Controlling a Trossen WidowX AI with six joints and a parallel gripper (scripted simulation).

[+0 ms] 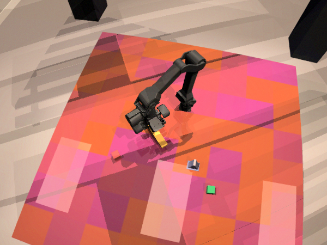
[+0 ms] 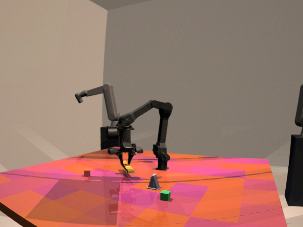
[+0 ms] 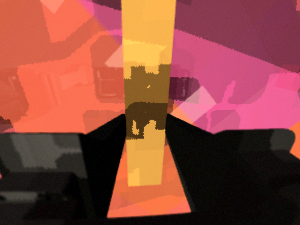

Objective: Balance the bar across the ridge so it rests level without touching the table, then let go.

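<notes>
The yellow bar [image 1: 159,139] [image 2: 130,168] [image 3: 148,50] is held just above the table. My gripper [image 1: 153,132] [image 2: 127,167] [image 3: 145,118] is a little above the table and shut on the bar, one finger on each long side, near its middle. In the wrist view the bar runs straight away from me between the dark fingers. The ridge [image 1: 193,164] [image 2: 153,181], a small grey wedge with its edge up, stands apart from the bar, nearer the front of the table and to the right.
A green cube [image 1: 210,189] [image 2: 165,195] sits in front of the ridge. A small red cube [image 1: 115,154] [image 2: 87,172] sits to the left of the bar. Black pillars [image 1: 84,0] [image 1: 309,35] stand beyond the table's far corners.
</notes>
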